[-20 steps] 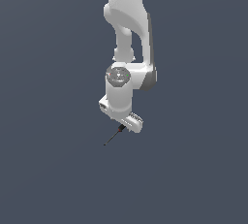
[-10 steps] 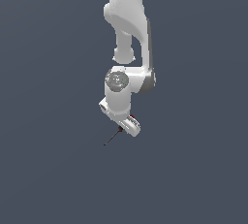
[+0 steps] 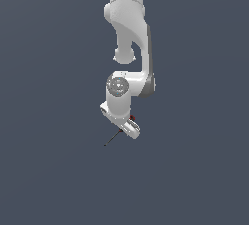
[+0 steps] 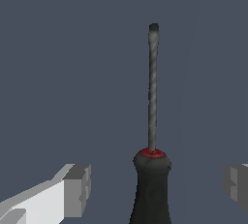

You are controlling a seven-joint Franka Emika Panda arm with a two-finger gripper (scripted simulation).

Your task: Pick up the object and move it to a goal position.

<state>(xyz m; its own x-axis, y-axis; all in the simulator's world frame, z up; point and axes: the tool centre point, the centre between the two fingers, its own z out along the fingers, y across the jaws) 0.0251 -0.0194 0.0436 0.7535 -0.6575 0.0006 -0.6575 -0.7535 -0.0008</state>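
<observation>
The screwdriver (image 4: 152,169) is lying between the two fingers of the tool (image 4: 157,186), its black handle with a red collar nearest the camera and its thin dark shaft pointing away. Both grey fingertips (image 4: 77,189) are standing well apart from the handle, a clear gap showing on each side, over a plain grey-blue surface (image 4: 58,63)

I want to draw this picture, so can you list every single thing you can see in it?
screwdriver: one, black handle with a red ring, thin dark shaft, lying between the gripper's fingers with a gap on each side.
floor: one, plain dark grey-blue, all around.
arm: one, white, reaching down from the top of the exterior view.
gripper: one, white with grey fingertips, open around the handle.
</observation>
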